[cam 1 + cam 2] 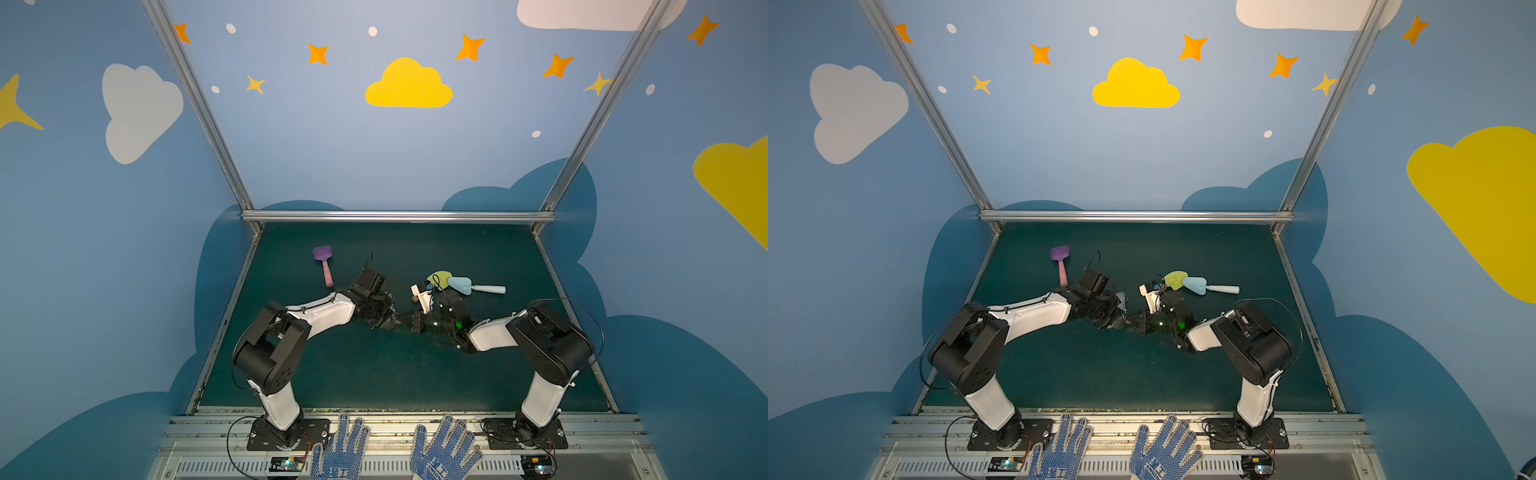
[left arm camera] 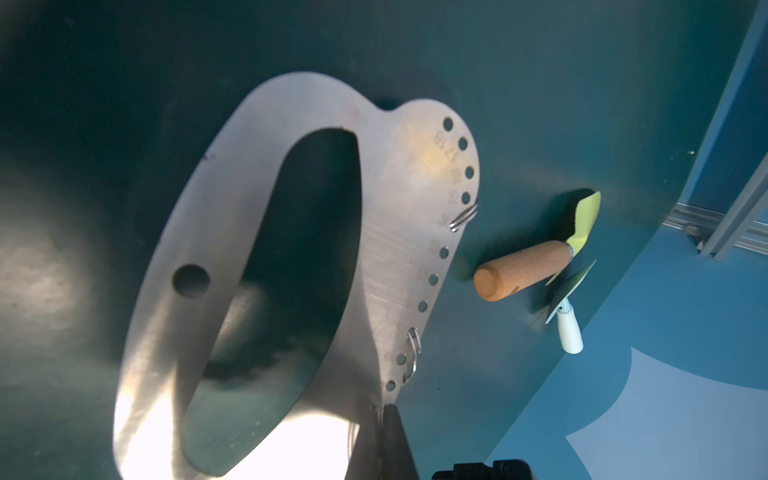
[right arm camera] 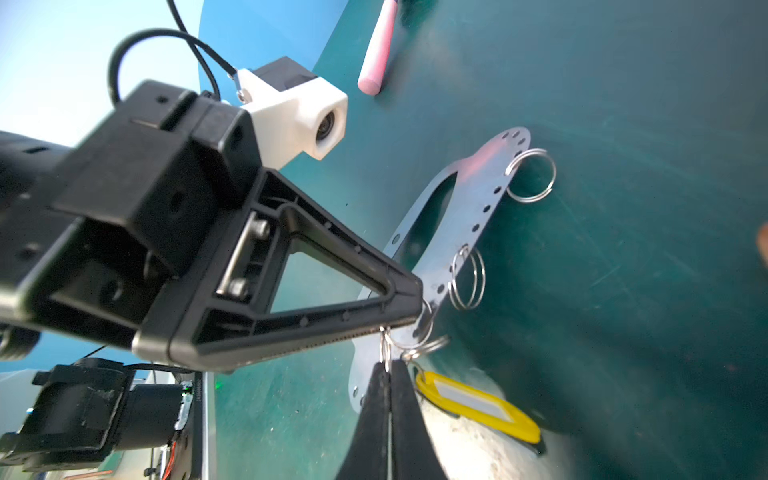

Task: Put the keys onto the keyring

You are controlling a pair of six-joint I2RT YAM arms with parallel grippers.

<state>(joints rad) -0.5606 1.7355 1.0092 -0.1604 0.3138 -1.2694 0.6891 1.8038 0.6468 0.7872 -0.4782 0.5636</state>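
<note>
Brushed steel keyring (image 2: 395,249) is up off the green mat (image 1: 374,374) mid-table, tilted on edge, with the left gripper (image 3: 413,311) clamped tight on its holed rim. Right gripper (image 3: 388,374) is pinched down on the little ring of the keys (image 3: 432,388), right against that rim, yellow tag (image 3: 478,405) hanging free. Can't make out the silver key itself tbh.

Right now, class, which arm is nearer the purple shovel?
Left. The left arm passes just beside the purple shovel, by its pink handle; the right arm lies beyond the middle, by the yellow-green shovel.
</note>
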